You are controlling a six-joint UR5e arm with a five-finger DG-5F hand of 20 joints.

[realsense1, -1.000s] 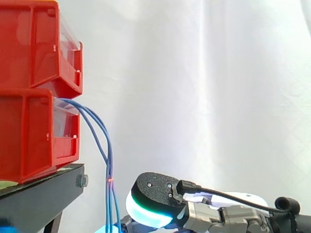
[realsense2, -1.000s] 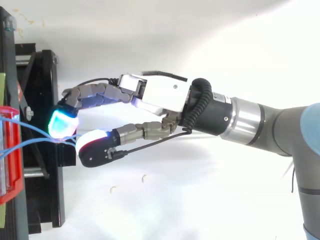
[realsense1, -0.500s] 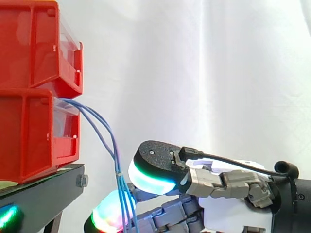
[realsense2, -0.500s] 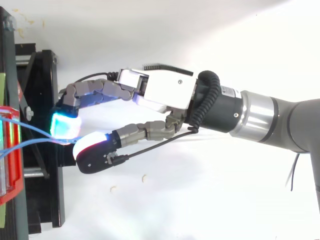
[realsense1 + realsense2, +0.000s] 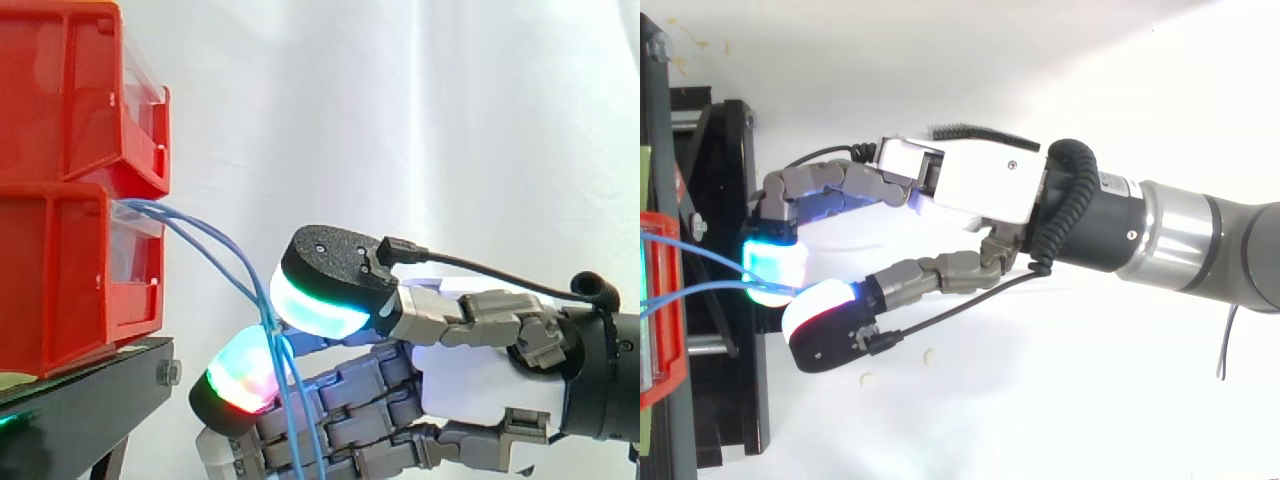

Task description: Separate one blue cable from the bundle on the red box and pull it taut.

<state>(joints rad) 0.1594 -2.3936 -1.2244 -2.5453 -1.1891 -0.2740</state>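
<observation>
Blue cables (image 5: 269, 324) seemingly pinched; robot hand (image 5: 470, 375) level, sideways.

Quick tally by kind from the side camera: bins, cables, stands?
Red plastic bins: 2
Thin blue cables: 3, counting the strands hanging below the hand
Black stand: 1
Total: 6
</observation>
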